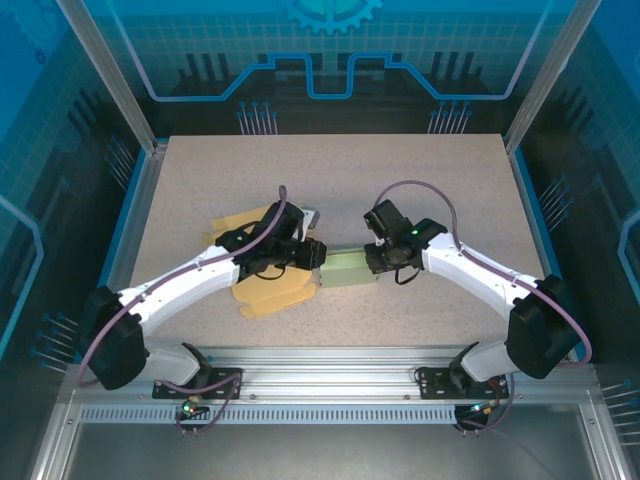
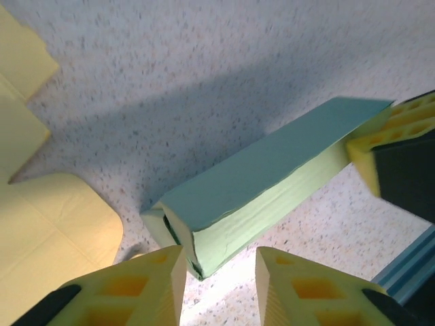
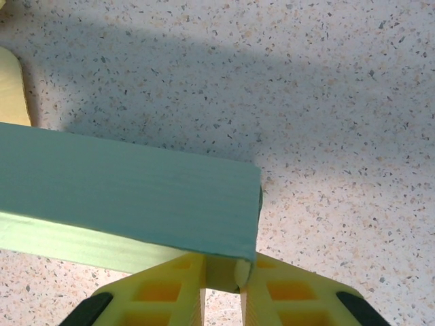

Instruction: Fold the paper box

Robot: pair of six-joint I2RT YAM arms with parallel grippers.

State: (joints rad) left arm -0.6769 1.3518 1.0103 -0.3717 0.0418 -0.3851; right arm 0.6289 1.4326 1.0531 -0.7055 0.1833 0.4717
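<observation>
paper box [image 1: 350,268]: a green carton, seen folded into a long closed tube, is held on its side above the middle of the table [image 1: 400,180], between the two grippers.
left gripper [image 1: 318,252]: it is set at the box's left end; in the left wrist view its yellow fingers [image 2: 146,285] are held apart, and the open end of the box is seen just ahead of the gap, not pinched.
right gripper [image 1: 375,262]: it is clamped on the box's right end; in the right wrist view the lower edge of the box is pressed between the two pads.
yellow sheets [image 1: 270,295]: flat cardboard pieces are spread on the table left of the box, partly covered by the left arm.
</observation>
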